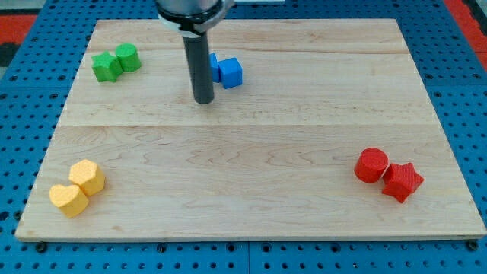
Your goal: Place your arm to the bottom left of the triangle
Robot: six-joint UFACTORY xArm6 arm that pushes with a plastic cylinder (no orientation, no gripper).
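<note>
My tip (203, 100) rests on the wooden board (251, 175) at the view's upper middle. Just to its upper right stands a blue cube (230, 72), and a second blue block (212, 64), partly hidden behind the rod, touches the cube's left side; its shape cannot be made out. The tip sits below and to the left of this blue pair, a short gap from the cube.
Two green blocks (116, 62) touch at the upper left. A yellow hexagonal block (87, 177) and a yellow heart block (68, 199) touch at the lower left. A red cylinder (371, 165) and a red star block (402, 182) touch at the lower right.
</note>
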